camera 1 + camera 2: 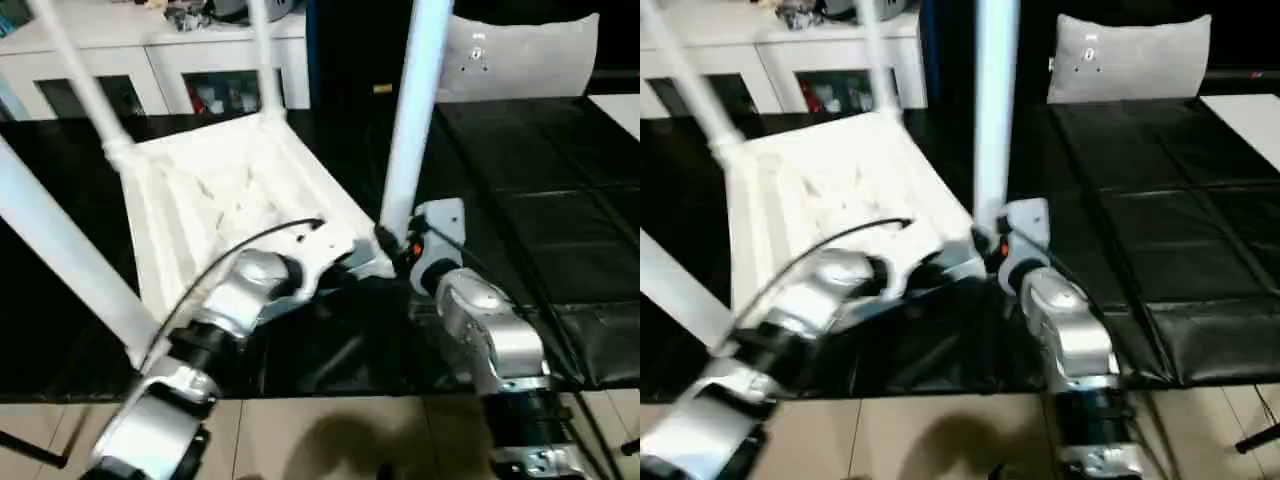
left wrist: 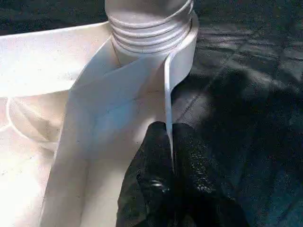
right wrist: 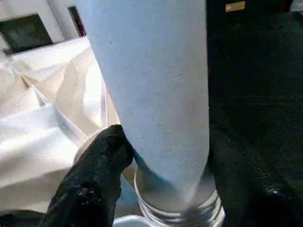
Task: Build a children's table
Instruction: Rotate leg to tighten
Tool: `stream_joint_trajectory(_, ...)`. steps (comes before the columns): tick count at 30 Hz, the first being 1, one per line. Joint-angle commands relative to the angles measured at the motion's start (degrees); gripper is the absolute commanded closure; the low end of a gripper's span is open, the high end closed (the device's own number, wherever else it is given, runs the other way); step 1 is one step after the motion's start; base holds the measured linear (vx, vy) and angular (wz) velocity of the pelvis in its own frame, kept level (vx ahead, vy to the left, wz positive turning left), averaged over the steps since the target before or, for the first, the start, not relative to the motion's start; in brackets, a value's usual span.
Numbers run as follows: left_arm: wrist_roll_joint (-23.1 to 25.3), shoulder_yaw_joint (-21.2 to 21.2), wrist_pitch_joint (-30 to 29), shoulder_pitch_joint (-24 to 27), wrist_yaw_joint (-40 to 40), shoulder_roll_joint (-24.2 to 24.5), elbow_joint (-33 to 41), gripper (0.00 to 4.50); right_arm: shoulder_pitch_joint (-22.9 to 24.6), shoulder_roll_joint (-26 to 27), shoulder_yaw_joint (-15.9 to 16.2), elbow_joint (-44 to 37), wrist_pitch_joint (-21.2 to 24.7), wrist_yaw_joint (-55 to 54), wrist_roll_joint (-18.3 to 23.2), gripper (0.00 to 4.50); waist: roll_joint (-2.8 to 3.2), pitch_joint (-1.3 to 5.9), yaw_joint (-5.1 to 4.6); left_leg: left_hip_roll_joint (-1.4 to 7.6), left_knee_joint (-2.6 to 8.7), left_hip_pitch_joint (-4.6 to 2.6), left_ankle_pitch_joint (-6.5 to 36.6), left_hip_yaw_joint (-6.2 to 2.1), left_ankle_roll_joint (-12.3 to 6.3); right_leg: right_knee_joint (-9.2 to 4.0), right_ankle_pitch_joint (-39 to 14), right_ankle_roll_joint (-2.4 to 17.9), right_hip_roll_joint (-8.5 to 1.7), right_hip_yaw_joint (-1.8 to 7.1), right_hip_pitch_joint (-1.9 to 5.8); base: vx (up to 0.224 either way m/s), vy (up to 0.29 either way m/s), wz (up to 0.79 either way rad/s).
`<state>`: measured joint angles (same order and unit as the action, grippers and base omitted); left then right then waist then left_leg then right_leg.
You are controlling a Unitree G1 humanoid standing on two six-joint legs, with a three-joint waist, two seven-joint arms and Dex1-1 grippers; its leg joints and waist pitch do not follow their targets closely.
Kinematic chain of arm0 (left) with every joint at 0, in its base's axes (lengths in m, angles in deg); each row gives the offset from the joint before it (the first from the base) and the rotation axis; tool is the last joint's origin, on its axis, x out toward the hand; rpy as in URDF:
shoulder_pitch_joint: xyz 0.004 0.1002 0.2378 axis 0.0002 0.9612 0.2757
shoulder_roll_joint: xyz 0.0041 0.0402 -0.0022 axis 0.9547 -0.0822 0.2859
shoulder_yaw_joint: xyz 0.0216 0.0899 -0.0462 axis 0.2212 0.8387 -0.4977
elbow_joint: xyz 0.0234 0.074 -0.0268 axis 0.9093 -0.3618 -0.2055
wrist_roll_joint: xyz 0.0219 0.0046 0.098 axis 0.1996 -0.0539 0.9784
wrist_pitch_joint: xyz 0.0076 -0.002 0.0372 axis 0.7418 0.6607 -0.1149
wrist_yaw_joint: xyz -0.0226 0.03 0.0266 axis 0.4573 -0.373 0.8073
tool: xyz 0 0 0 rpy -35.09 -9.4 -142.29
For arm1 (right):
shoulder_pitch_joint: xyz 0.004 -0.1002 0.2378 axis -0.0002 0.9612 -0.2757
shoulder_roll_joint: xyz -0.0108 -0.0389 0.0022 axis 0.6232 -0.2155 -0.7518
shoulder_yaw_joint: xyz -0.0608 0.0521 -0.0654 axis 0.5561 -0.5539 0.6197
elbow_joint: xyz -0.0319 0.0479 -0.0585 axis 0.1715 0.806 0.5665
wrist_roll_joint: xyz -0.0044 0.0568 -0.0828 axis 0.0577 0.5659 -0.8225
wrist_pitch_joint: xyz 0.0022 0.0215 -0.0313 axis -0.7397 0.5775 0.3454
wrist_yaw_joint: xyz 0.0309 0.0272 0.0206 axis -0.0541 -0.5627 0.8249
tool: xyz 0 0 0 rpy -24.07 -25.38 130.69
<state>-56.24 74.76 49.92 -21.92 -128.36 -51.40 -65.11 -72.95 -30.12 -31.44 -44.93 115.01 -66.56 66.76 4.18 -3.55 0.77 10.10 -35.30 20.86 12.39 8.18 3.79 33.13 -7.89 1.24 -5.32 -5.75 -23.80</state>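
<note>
The children's table lies upside down on the black surface, its ribbed white underside (image 1: 230,200) facing up. Three legs stand in its corners: one far left (image 1: 85,85), one far right (image 1: 265,60), one near left (image 1: 60,250). A fourth leg (image 1: 412,120) rises upright from the near right corner socket, and its threaded end (image 2: 149,33) shows above the socket's collar. My left gripper (image 2: 171,146) is shut on the top's thin rim just beside that socket. My right gripper (image 1: 395,240) holds the fourth leg low down, one black finger (image 3: 106,156) on each side.
A white glass-doored cabinet (image 1: 150,60) stands behind the table. A pale grey cushion-like panel (image 1: 520,55) leans at the back right. The black-covered work surface (image 1: 540,200) stretches to the right, and its front edge meets tan floor (image 1: 330,430).
</note>
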Motion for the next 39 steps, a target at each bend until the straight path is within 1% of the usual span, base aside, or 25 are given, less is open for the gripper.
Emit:
stream_joint_trajectory(1,-0.67,-0.67,4.34,-2.27,-0.09,0.15,1.93,4.5,1.51,-0.39,2.79,-1.5,-0.13,5.38,2.58,1.39,-0.45,4.91,0.27,1.52,3.88,0.58,2.22,-0.19,-6.2,-2.87,-7.9,12.28,-2.81,2.34,4.45,0.0,0.0,0.0)
stream_joint_trajectory(3,-0.81,-0.47,6.48,-1.64,-1.95,1.2,1.84,4.5,2.52,-2.42,2.28,-3.16,-0.75,8.51,3.11,1.36,-0.49,5.13,0.59,1.44,3.59,0.77,-0.07,-0.11,-8.14,-2.42,-4.65,13.12,-2.88,2.39,4.62,0.0,0.0,0.0)
stream_joint_trajectory(4,-0.83,-0.53,6.31,-1.34,-2.49,1.61,1.84,4.5,2.94,-3.41,1.98,-3.88,-0.73,10.05,3.58,1.36,-0.54,4.93,0.76,1.51,3.58,0.69,-0.05,0.04,-9.16,-2.62,-5.12,13.24,-2.81,2.37,4.49,0.0,0.0,0.0)
stream_joint_trajectory(5,-0.8,-0.5,6.44,-1.24,-2.65,1.84,1.73,4.5,3.15,-3.97,1.89,-4.19,-0.79,10.98,3.86,1.13,-0.55,4.89,1.11,1.6,3.57,0.63,0.2,0.12,-9.45,-2.71,-6.32,13.25,-2.89,2.36,4.47,0.0,0.0,0.0)
stream_joint_trajectory(9,-1.05,0.04,8.27,-0.38,-5.5,3.83,1.23,4.5,4.59,-9.25,1.7,-5.92,-1.4,18.05,5.43,0.69,-0.58,4.53,1.5,1.83,3.9,0.44,3.65,0.17,-8.36,-3.31,-12.04,12.04,-2.9,2.3,4.4,0.0,0.0,0.0)
stream_joint_trajectory(10,-1.44,0.42,9.21,0.17,-7.92,4.9,1.33,4.5,5.08,-12.53,1.85,-6.26,-2.06,21.71,5.76,0.69,-0.66,4.39,1.46,1.76,4.04,0.53,4.62,0.14,-7.71,-3.56,-14.03,11.41,-2.88,2.23,4.45,0.0,0.0,0.0)
stream_joint_trajectory(11,-1.82,1.08,11.55,0.66,-11.13,6.2,1.25,4.5,5.54,-16.5,2.4,-6.58,-3.25,27.05,6.27,0.57,-0.68,4.3,1.53,1.85,4.09,0.31,5.46,0.24,-7.17,-3.73,-15.23,10.96,-2.87,2.36,4.28,0.0,0.0,0.0)
stream_joint_trajectory(12,-1.82,1.08,11.55,0.66,-11.13,6.2,1.25,4.5,5.54,-16.5,2.4,-6.58,-3.25,27.05,6.27,0.48,-0.7,4.26,1.57,1.82,4.1,0.34,6.31,0.18,-7.2,-3.81,-15.93,10.91,-2.9,2.3,4.33,0.0,0.0,0.0)
stream_joint_trajectory(13,-2.03,1.54,12.47,0.98,-13.46,7.15,1.3,4.5,5.83,-19.16,2.86,-6.9,-3.91,31.3,6.89,0.48,-0.71,4.32,1.64,1.88,4.1,0.33,6.42,0.22,-7.01,-3.75,-15.95,10.77,-2.94,2.42,4.38,0.0,0.0,0.0)
stream_joint_trajectory(15,-1.99,1.85,13.23,1.08,-14.89,7.76,1.2,4.5,5.93,-20.85,3.17,-7.07,-4.33,34.01,7.22,0.48,-0.84,4.38,1.81,1.92,4.0,0.45,5.5,0.23,-7.58,-3.52,-14.73,11.2,-2.97,2.45,4.3,0.0,0.0,0.0)
stream_joint_trajectory(17,-1.9,3.11,16.35,1.36,-19.03,9.46,1.02,4.5,5.79,-23.95,3.79,-7.01,-5.1,39.49,7.92,0.48,-0.84,4.47,2.07,1.98,3.95,0.44,4.86,0.19,-7.93,-3.44,-14.47,11.35,-3.01,2.42,4.32,0.0,0.0,0.0)
stream_joint_trajectory(18,-2.02,3.63,17.69,1.46,-21.06,10.17,0.97,4.5,5.65,-25.18,4.12,-6.85,-5.51,41.72,8.18,0.48,-1.09,4.46,2.14,1.97,3.93,0.5,4.89,0.24,-8.21,-3.52,-14.48,11.37,-2.99,2.4,4.33,0.0,0.0,0.0)
stream_joint_trajectory(19,-2.34,4.03,18.49,1.54,-23.14,10.82,1.04,4.5,5.44,-26.4,4.47,-6.55,-5.75,44.14,8.81,0.48,-0.91,4.48,2.42,2.17,3.92,0.43,4.13,0.24,-8.27,-3.28,-13.83,11.56,-3.05,2.54,4.2,0.0,0.0,0.0)
stream_joint_trajectory(20,-2.83,4.49,19.35,1.58,-25.79,11.61,1.12,4.5,5.07,-27.9,4.99,-6.04,-6.12,47.16,9.58,0.48,-1.18,4.54,2.75,2.22,3.88,0.34,3.9,0.29,-8.6,-3.16,-13.32,11.92,-3.07,2.52,4.21,0.0,0.0,0.0)
stream_joint_trajectory(21,-3.41,4.84,20.52,1.57,-28.04,12.19,1.18,4.5,4.69,-28.77,5.41,-5.48,-6.45,49.23,9.98,0.48,-0.97,4.5,3.05,2.38,3.88,0.25,3.76,0.31,-8.94,-3.05,-13.05,12.26,-3.07,2.54,4.02,0.0,0.0,0.0)
stream_joint_trajectory(22,-3.67,5.21,21.22,1.5,-29.72,12.71,1.22,4.5,4.29,-29.41,5.83,-4.9,-6.77,51.1,10.29,0.65,-1.09,4.49,3.09,2.44,3.88,0.28,3.83,0.36,-9.0,-3.0,-13.04,12.37,-3.07,2.55,3.99,0.0,0.0,0.0)
stream_joint_trajectory(23,-3.66,5.64,22.19,1.36,-31.22,13.22,1.13,4.5,3.85,-29.93,6.33,-4.28,-7.06,52.91,10.4,0.75,-0.96,4.53,3.36,2.51,3.83,0.27,3.83,0.35,-9.01,-2.88,-12.93,12.76,-3.12,2.51,3.93,0.0,0.0,0.0)
stream_joint_trajectory(25,-3.67,6.36,23.7,1.17,-33.71,13.96,1.04,4.5,3.25,-30.54,7.12,-3.52,-7.11,55.33,10.53,0.83,-0.98,4.55,3.7,2.58,3.86,0.21,3.8,0.36,-8.78,-2.84,-13.06,12.85,-3.13,2.52,3.92,0.0,0.0,0.0)
stream_joint_trajectory(26,-3.43,7.1,24.87,0.88,-35.39,14.49,0.87,4.5,2.7,-31.03,8.0,-3.08,-6.52,57.7,10.87,0.89,-1.46,4.5,4.01,2.62,3.88,0.19,3.63,0.49,-8.69,-2.85,-13.06,12.82,-3.15,2.59,3.86,0.0,0.0,0.0)
stream_joint_trajectory(27,-3.39,7.37,25.21,0.73,-36.07,14.65,0.81,4.5,2.48,-31.24,8.45,-2.93,-6.36,58.8,10.99,1.02,-1.15,4.55,4.42,2.75,3.86,0.04,3.47,0.49,-8.66,-2.72,-13.0,13.07,-3.27,2.67,3.74,0.0,0.0,0.0)
stream_joint_trajectory(29,-3.34,7.73,25.91,0.4,-37.05,14.84,0.59,4.5,2.14,-31.61,9.34,-2.65,-6.18,60.84,11.3,1.23,-1.19,4.51,4.68,2.81,3.9,0.13,3.44,0.5,-8.39,-2.72,-13.19,13.05,-3.27,2.67,3.76,0.0,0.0,0.0)
stream_joint_trajectory(31,-3.16,7.92,26.78,-0.01,-38.14,14.94,0.08,4.5,1.81,-32.1,10.32,-2.19,-6.31,62.65,11.67,1.34,-1.54,4.5,4.9,2.81,3.97,0.15,3.49,0.48,-8.12,-2.66,-13.69,12.75,-3.33,2.68,3.84,0.0,0.0,0.0)
stream_joint_trajectory(33,-2.58,8.14,28.01,-0.71,-38.47,15.07,-0.99,4.5,1.5,-32.36,11.3,-1.76,-6.22,64.61,11.76,1.59,-1.67,4.39,4.95,2.73,4.0,0.25,3.72,0.51,-7.81,-2.84,-14.68,12.22,-3.34,2.69,3.82,0.0,0.0,0.0)
stream_joint_trajectory(36,-2.04,8.2,29.63,-1.75,-38.58,15.02,-2.98,4.5,0.99,-32.29,12.18,-1.09,-6.02,66.59,11.75,1.69,-1.68,4.35,4.98,2.51,3.95,0.27,4.03,0.61,-7.59,-3.08,-16.13,11.55,-3.29,2.63,3.81,0.0,0.0,0.0)
stream_joint_trajectory(39,-1.9,8.26,30.01,-2.07,-38.63,15.06,-3.57,4.5,0.81,-32.23,12.46,-0.95,-5.74,66.96,11.91,2.06,-1.56,4.45,5.06,2.67,3.97,0.24,3.4,0.54,-7.28,-2.93,-15.71,11.45,-3.36,2.65,3.8,0.0,0.0,0.0)
